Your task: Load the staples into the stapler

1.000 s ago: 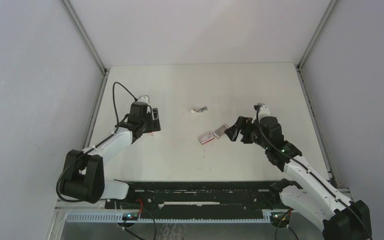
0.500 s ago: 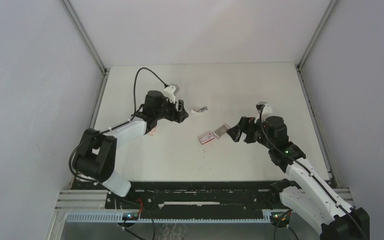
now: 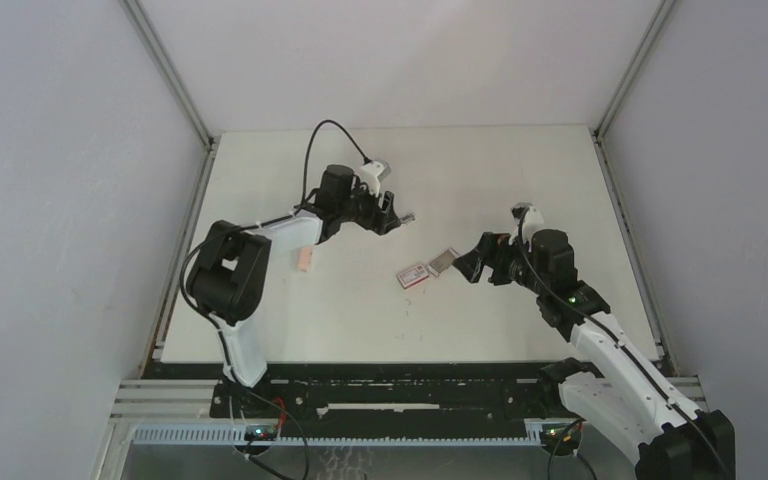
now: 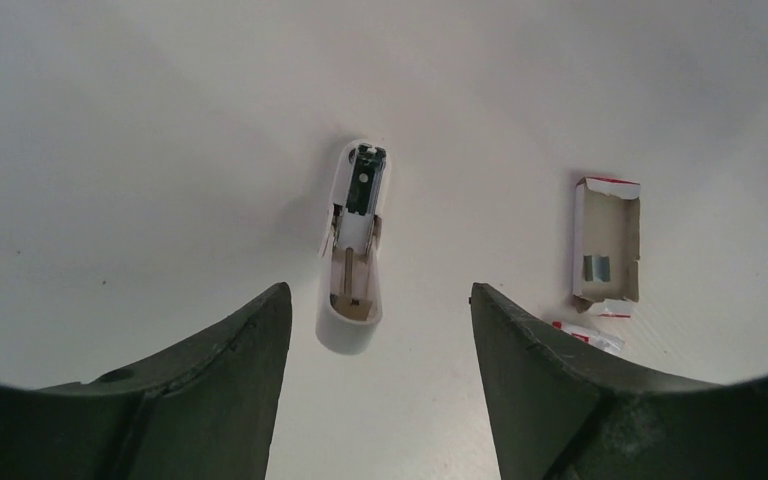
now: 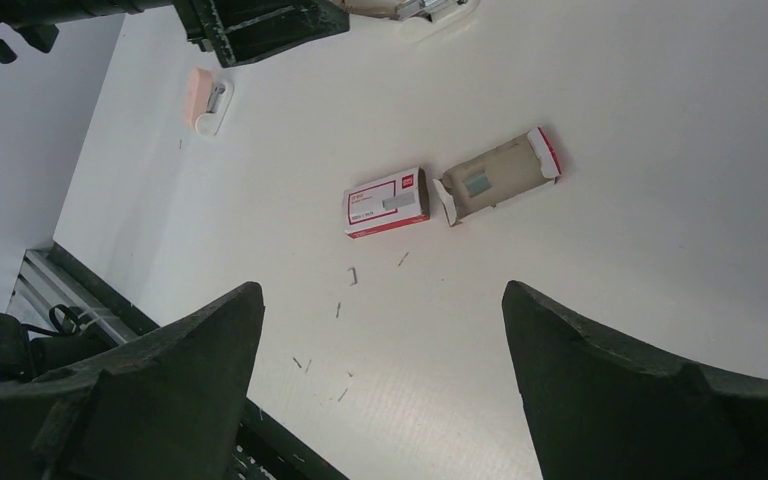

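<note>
A white stapler (image 4: pixel 352 250) lies on the table with its magazine channel showing. It sits just ahead of my open left gripper (image 4: pixel 380 290), nearer the left finger and untouched. From above, the left gripper (image 3: pixel 392 213) is right next to the stapler (image 3: pixel 403 217). The red-and-white box (image 5: pixel 387 202) lies shut beside its pulled-out grey tray (image 5: pixel 500 172). In the tray is a short silvery strip of staples (image 5: pixel 475 182). My right gripper (image 3: pixel 465 264) hovers open just right of the tray (image 3: pixel 442 261), with nothing between its fingers.
A small pink-and-white piece (image 3: pixel 304 260) lies left of the box. Several loose staples (image 5: pixel 352 275) are scattered on the table in front of the box. The black rail (image 3: pixel 390 385) runs along the near edge, and grey walls close in both sides.
My left arm has swung from the left part of the table to the right and farther back, up to the stapler. The right arm has barely moved.
</note>
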Available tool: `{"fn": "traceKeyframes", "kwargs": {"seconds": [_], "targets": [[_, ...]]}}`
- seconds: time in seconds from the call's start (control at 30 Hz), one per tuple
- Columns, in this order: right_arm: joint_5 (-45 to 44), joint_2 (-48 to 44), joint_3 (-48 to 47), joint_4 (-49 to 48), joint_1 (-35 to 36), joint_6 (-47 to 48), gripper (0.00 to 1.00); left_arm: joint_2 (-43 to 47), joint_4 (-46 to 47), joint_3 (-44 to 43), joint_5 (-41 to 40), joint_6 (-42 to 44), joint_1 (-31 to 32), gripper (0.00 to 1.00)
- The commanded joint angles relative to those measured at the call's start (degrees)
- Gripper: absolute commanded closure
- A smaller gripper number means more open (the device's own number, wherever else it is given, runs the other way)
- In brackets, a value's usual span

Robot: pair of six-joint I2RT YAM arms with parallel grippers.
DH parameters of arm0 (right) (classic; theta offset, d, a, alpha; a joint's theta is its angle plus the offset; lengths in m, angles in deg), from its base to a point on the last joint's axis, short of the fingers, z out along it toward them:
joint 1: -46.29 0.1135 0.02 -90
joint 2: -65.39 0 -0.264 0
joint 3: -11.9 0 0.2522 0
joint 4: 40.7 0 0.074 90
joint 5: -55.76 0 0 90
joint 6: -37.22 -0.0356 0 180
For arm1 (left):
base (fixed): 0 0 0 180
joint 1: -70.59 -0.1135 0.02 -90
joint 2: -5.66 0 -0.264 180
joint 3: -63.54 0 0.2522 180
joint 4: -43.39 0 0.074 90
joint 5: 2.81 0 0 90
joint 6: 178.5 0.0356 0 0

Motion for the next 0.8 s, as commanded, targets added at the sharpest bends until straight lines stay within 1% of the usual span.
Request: {"fn": "traceKeyframes", "kwargs": {"seconds": [0.0,0.1,0.27,0.37,0.47,0.6,0.77], "targets": [[1.7,0.5,-1.6,-3.1,-0.8,1.1,0.12,-3.1,-2.9,-6.4,-0.5,1.2,0.8,0.31],[2.3,0.8,-1.6,-3.4,-1.2,0.9,0.13,-4.4,-3.7,-7.6,-2.5,0.2,0.9,0.34],[2.6,1.1,-1.6,-3.4,-1.7,0.8,0.13,-5.2,-3.8,-7.9,-2.8,-0.9,0.9,0.43],[2.8,1.2,-1.5,-3.5,-1.9,0.7,0.14,-5.8,-5.0,-8.4,-3.1,-1.0,1.0,0.45],[3.0,1.2,-1.2,-3.7,-2.2,0.4,0.14,-6.2,-5.6,-8.7,-3.5,-1.6,1.0,0.53],[3.2,1.0,-1.1,-3.7,-2.5,0.1,0.14,-6.2,-6.5,-8.9,-4.5,-2.4,1.0,0.68],[3.0,0.4,-1.0,-3.3,-2.8,0.3,0.14,-3.8,-6.5,-7.0,-4.8,-3.5,0.9,0.81]]}}
